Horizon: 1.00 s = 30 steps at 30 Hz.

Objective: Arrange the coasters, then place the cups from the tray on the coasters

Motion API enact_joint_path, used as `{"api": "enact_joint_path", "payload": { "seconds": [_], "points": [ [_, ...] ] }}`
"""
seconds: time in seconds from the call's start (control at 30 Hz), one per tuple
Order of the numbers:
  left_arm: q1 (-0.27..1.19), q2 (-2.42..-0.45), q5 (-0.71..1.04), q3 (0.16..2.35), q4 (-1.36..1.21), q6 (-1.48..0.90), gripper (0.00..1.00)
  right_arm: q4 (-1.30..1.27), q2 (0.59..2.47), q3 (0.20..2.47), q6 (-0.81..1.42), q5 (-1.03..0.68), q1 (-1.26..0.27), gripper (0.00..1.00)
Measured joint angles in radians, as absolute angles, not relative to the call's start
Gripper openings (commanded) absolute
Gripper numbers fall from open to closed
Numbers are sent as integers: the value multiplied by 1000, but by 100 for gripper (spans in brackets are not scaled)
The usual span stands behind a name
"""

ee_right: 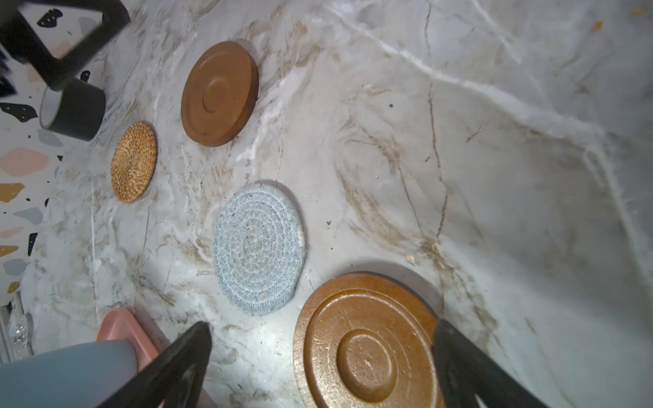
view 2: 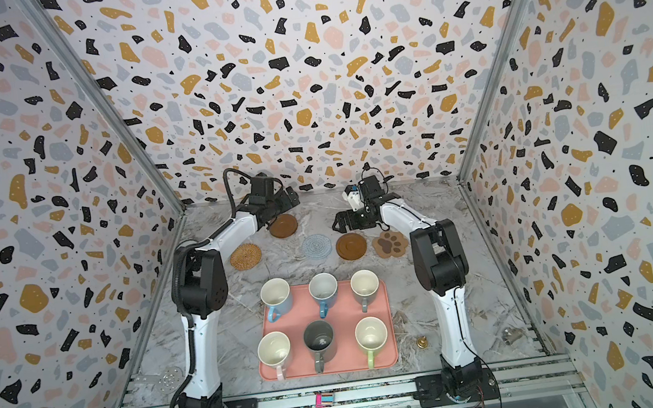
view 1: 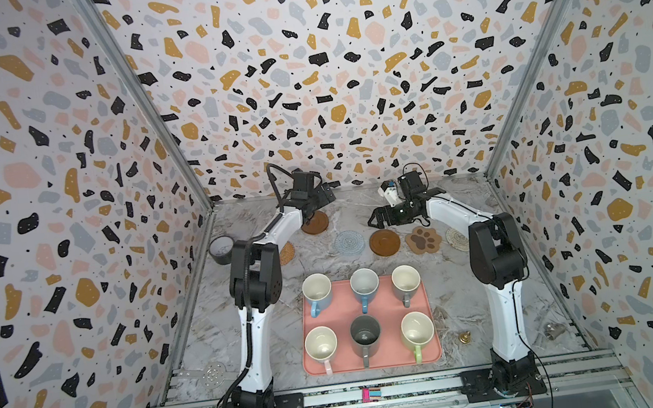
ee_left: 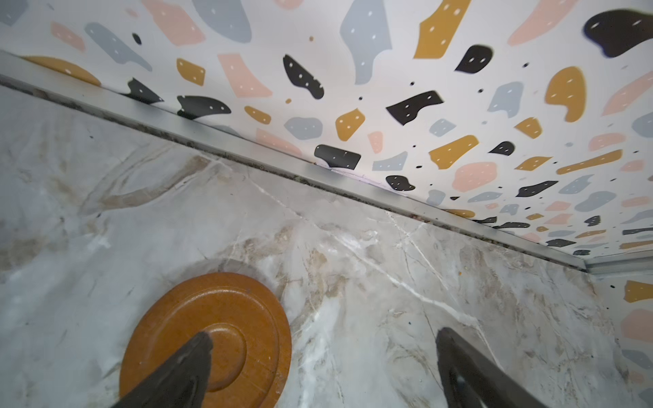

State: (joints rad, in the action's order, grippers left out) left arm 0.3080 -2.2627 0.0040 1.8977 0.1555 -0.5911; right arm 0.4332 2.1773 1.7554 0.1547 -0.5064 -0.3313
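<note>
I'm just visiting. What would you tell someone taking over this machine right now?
Left claw: open, empty, by the back wooden coaster.
Right claw: open, empty, by the front wooden coaster.
The straw coaster, blue coaster, paw coaster and cream coaster share that front row.
All six mugs stand on the pink tray.
Done: coasters roughly spread out.
To do: perhaps align the back one, then move every mug.

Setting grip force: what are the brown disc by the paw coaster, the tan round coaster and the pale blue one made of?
Brown disc coaster: likely wood, semi-gloss varnish; turned rings, sheen, fine scratches.
Tan round coaster: woven rattan or similar, matte; spiral weave shows.
Pale blue round coaster: probably coiled cotton rope, fuzzy; stitched spiral, frayed rim.
</note>
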Motion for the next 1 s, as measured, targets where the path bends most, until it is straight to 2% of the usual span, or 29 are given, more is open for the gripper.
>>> {"api": "enact_joint_path", "payload": {
  "seconds": [0.3, 1.0],
  "points": [
    [317, -2162, -44, 1739, 20, -641, 99, 519, 2207, 1755, 103, -566, -341, 99],
    [322, -2137, -88, 1681, -35, -696, 100, 560, 2253, 1755, 60, -616, -349, 99]
  ]
}}
